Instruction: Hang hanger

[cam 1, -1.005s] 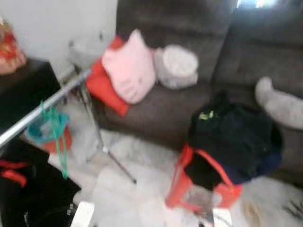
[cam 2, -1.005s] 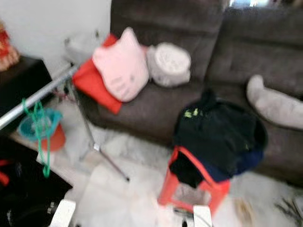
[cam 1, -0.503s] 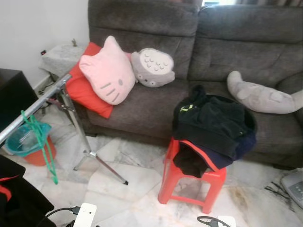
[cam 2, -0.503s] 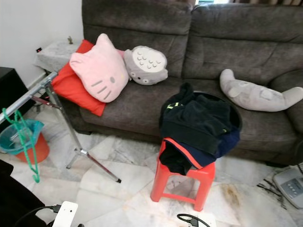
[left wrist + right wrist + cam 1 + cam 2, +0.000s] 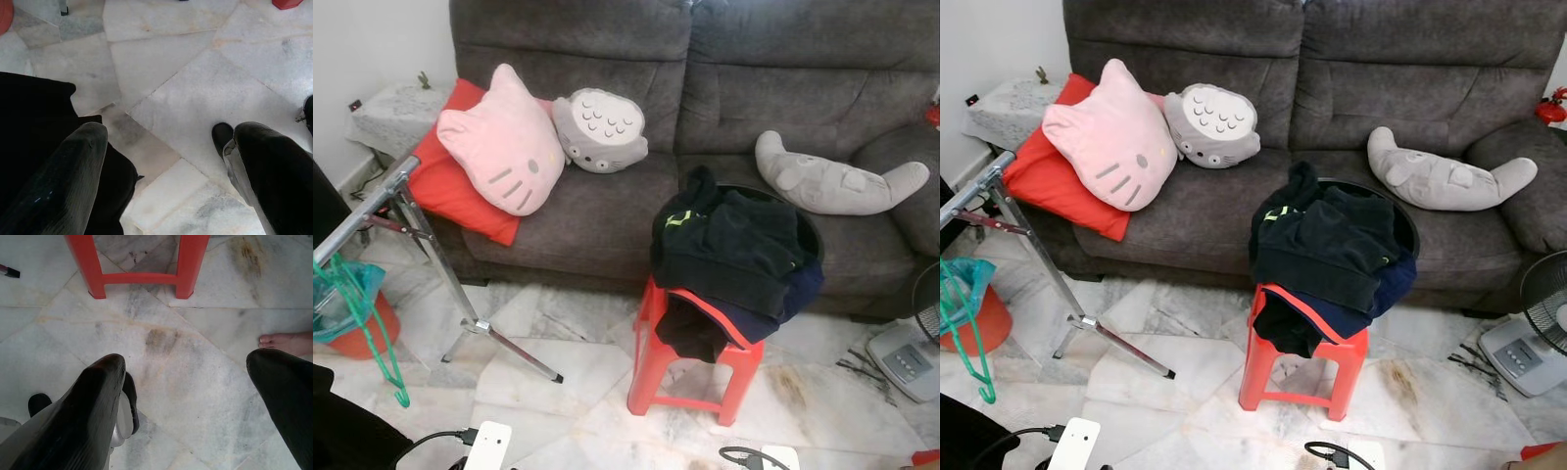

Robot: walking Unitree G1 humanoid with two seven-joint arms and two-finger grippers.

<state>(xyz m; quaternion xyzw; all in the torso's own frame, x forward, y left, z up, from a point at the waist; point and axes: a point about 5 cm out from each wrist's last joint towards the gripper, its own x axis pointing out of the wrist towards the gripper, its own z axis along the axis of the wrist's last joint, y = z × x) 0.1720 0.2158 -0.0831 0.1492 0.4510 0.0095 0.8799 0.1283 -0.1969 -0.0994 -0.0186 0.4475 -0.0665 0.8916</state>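
Observation:
A green hanger (image 5: 378, 343) hangs from the slanted silver rail (image 5: 367, 208) of a clothes stand at the far left. A heap of dark clothes (image 5: 732, 257) lies on a red plastic stool (image 5: 688, 370) in front of the sofa. The left wrist view looks straight down at the marble floor, and my left gripper (image 5: 166, 161) is open there with nothing between its fingers. My right gripper (image 5: 188, 382) is also open and empty above the floor, close to the stool's legs (image 5: 142, 264).
A grey sofa (image 5: 754, 69) holds a pink cat cushion (image 5: 499, 142), a red cushion, and two grey plush toys. An orange bucket (image 5: 347, 328) stands under the rail. A fan (image 5: 1542, 313) is at the right. Black cloth (image 5: 34, 117) lies below my left gripper. A person's bare foot (image 5: 288, 341) is near my right gripper.
The camera has swung to the right and the picture has sharpened, so everything sits further left in view. No object has moved by itself.

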